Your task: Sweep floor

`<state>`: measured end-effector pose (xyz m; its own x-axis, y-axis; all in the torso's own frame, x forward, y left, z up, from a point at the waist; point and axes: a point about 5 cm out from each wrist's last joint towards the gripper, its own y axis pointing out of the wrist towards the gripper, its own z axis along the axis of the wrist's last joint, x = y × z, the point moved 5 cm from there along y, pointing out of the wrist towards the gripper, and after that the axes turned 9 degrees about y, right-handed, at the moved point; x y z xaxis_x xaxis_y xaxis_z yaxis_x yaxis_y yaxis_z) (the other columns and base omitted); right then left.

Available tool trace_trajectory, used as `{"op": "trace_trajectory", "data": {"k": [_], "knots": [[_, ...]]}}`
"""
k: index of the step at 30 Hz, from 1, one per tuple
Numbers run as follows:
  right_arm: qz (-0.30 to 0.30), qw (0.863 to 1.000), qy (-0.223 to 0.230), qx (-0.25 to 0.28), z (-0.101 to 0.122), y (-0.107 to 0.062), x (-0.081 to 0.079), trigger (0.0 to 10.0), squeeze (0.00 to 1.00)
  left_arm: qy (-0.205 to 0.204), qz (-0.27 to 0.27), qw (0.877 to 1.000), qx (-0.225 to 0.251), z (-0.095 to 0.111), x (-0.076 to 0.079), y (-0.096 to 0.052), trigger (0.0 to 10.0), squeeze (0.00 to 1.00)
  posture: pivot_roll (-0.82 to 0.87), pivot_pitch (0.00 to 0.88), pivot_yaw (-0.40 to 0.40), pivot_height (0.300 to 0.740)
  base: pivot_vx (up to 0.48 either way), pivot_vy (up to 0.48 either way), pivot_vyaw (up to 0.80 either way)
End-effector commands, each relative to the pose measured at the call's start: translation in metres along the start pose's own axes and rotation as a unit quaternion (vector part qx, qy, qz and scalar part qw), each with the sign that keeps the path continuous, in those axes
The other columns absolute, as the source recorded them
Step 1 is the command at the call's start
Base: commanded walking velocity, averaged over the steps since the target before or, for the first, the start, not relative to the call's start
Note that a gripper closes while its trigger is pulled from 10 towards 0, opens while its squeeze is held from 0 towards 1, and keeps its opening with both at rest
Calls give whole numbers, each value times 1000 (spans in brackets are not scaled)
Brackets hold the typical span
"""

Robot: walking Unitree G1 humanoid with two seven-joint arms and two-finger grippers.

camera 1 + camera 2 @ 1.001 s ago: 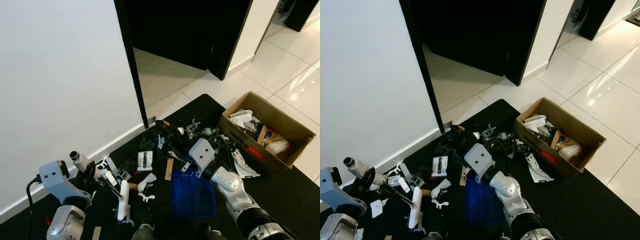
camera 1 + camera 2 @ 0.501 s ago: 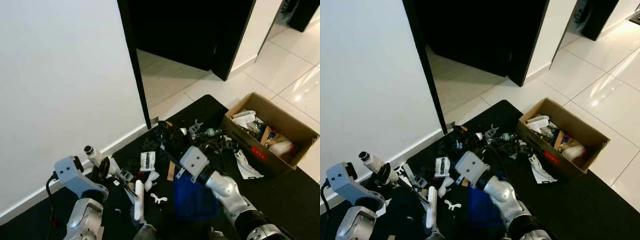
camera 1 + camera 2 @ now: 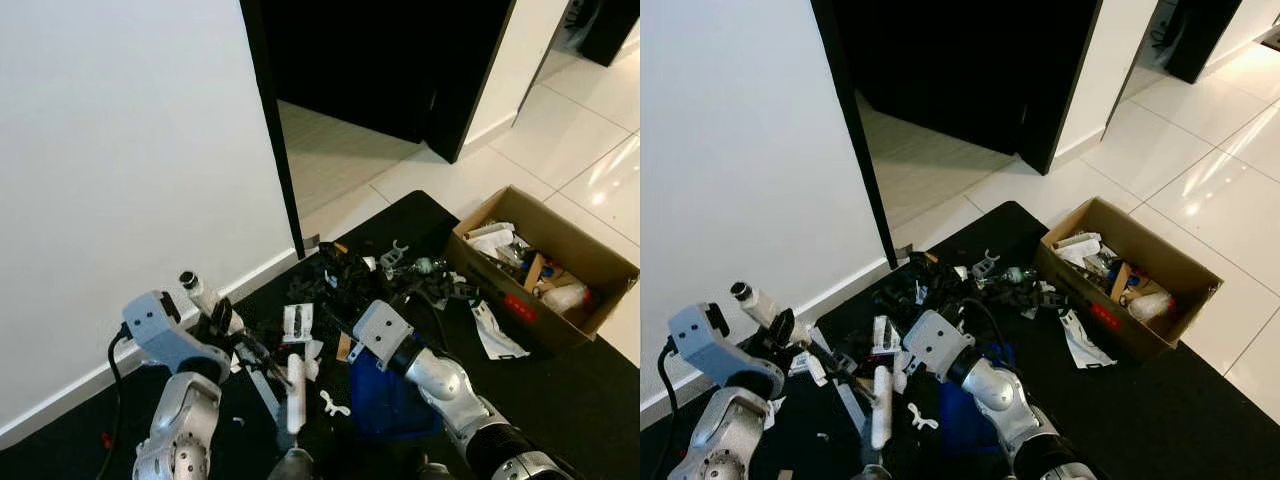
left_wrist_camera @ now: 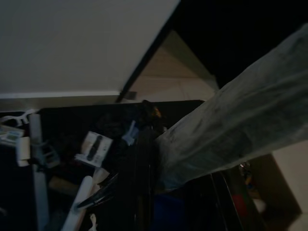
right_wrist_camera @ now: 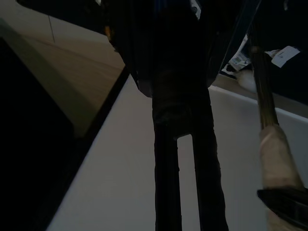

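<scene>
My left gripper (image 3: 222, 320) is shut on the handle (image 3: 204, 296) of a hand brush, low by the white wall. The brush runs down to its white head (image 3: 297, 392), which rests on the black mat just left of the blue dustpan (image 3: 388, 402). My right gripper (image 5: 180, 115) is shut on the dustpan, which lies flat on the mat under my right arm. A heap of black and white litter (image 3: 335, 272) lies beyond the pan. A white card (image 3: 293, 322) and a small white hook (image 3: 335, 405) lie beside the brush head.
An open cardboard box (image 3: 590, 260) full of junk stands at the right on the black mat (image 3: 600, 400). The white wall (image 3: 120, 150) and a black door frame (image 3: 270, 130) bound the left. A dark doorway is behind, with glossy tiles (image 3: 590, 150) at the right.
The brush head has swept right across the mat, close to the dustpan. My left arm has risen and come inward. The right arm has shifted slightly left.
</scene>
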<state>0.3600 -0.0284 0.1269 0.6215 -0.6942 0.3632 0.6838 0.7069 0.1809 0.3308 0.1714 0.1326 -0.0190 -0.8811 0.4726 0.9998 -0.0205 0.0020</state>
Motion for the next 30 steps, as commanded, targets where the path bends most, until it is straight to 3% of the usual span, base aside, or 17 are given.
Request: {"op": "trace_trajectory", "data": {"k": [1, 6, 11, 14, 15, 16, 17, 21, 25, 29, 30], "knots": [[-10, 999, 25, -33, -17, -8, -5, 10000, 0, -130, -66, 989, -37, -27, 49, 2, 10000, 0, 175, 311, 59, 740, 0, 0, 0], [-28, 999, 27, -30, -16, -7, 3, 10000, 0, -146, -60, 987, -32, -20, 53, 9, 10000, 0, 172, 305, 68, 740, 0, 0, 0], [-40, 998, 23, -31, -16, -9, 8, 10000, 0, -127, -58, 990, -28, -11, 50, 12, 10000, 0, 171, 295, 80, 740, 0, 0, 0], [-45, 998, 20, -33, -17, -12, 11, 10000, 0, -37, -82, 996, -21, 7, 44, 10, 10000, 0, 174, 291, 89, 740, 0, 0, 0], [-47, 998, 19, -34, -18, -13, 13, 10000, 0, 36, -94, 995, -17, 22, 34, 7, 10000, 0, 176, 290, 92, 740, 0, 0, 0], [-47, 998, 19, -34, -18, -13, 13, 10000, 0, 36, -94, 995, -17, 22, 34, 7, 10000, 0, 176, 290, 92, 740, 0, 0, 0], [-50, 998, 19, -35, -19, -14, 14, 10000, 0, 94, -92, 991, -15, 38, 19, 3, 10000, 0, 177, 290, 94, 740, 0, 0, 0], [-51, 998, 18, -36, -20, -15, 14, 10000, 0, 132, -83, 988, -16, 52, 6, 0, 10000, 0, 184, 289, 95, 740, 0, 0, 0], [-52, 998, 19, -40, -22, -17, 12, 10000, 0, 208, -53, 976, -14, 74, -20, -8, 10000, 0, 195, 291, 95, 740, 0, 0, 0], [-51, 998, 20, -41, -23, -16, 9, 10000, 0, 222, -33, 974, -36, 61, -35, -14, 10000, 0, 196, 297, 91, 740, 0, 0, 0], [-52, 998, 21, -40, -22, -15, 8, 10000, 0, 235, -17, 971, -46, 51, -46, -16, 10000, 0, 192, 303, 87, 740, 0, 0, 0]]}}
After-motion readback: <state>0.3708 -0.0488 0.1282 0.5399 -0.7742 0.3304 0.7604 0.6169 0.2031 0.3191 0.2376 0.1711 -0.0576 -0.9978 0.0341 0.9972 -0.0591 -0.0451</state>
